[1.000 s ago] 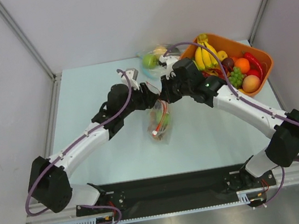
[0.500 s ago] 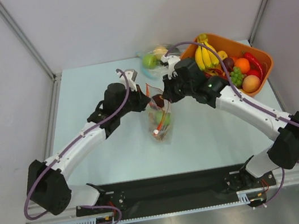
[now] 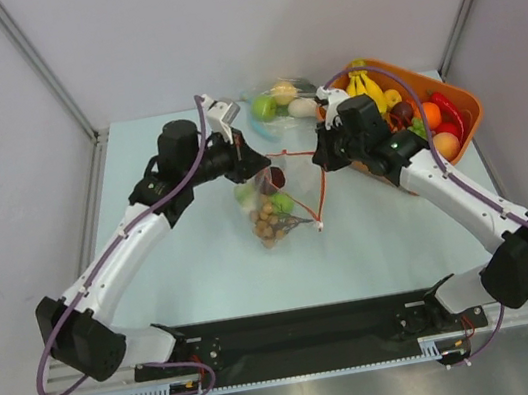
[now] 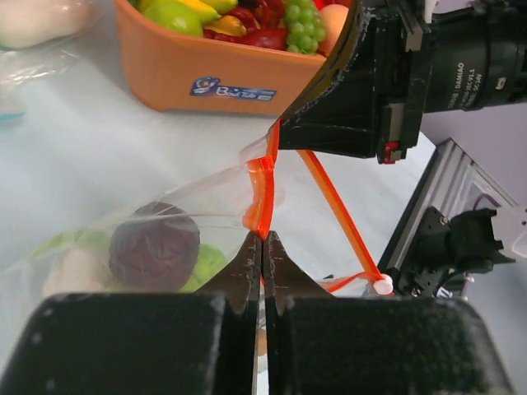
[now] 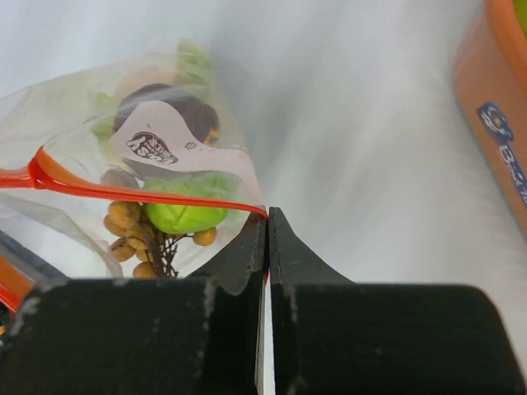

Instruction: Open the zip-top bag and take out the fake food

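The zip-top bag hangs between my two grippers, its orange-red zip strip pulled into a wide loop. My left gripper is shut on one side of the strip. On the opposite side, my right gripper is shut on the strip. The fake food lies inside the bag: a dark maroon plum, a green piece and a brown berry cluster. In the wrist views, both the left gripper and the right gripper have their jaws pressed together on the strip.
An orange tray at the back right holds a banana bunch, grapes and other toy fruit, close behind my right arm. Another clear bag with a green apple lies at the back centre. Walls rise along both sides of the table.
My left gripper has shut on the zip strip. The two grippers have drawn apart, left one upward and right one rightward, spreading the bag's mouth into a loop.
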You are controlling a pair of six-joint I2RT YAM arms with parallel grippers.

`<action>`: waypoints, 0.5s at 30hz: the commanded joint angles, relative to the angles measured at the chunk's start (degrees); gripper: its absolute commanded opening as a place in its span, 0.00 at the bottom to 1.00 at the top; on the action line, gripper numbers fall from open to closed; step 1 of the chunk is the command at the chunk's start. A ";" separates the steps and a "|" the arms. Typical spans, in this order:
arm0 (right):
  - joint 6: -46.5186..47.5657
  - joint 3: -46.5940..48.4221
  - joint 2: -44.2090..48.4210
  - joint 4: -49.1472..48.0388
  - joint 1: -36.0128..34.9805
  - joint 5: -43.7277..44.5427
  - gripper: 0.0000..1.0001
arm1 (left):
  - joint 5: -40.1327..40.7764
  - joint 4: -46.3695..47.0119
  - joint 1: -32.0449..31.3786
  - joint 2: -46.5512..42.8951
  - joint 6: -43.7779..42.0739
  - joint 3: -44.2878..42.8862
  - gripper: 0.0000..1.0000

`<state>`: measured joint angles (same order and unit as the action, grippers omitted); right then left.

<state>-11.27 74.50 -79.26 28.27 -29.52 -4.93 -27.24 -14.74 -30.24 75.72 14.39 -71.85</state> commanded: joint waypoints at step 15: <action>1.95 -0.94 6.56 4.60 5.17 4.14 0.45 | -11.07 6.92 0.88 4.26 -6.22 3.03 0.00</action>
<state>-10.63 70.63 -77.23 31.20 -24.71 -3.42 -35.97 -11.77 -29.89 82.30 10.00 -70.00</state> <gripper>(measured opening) 0.430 0.007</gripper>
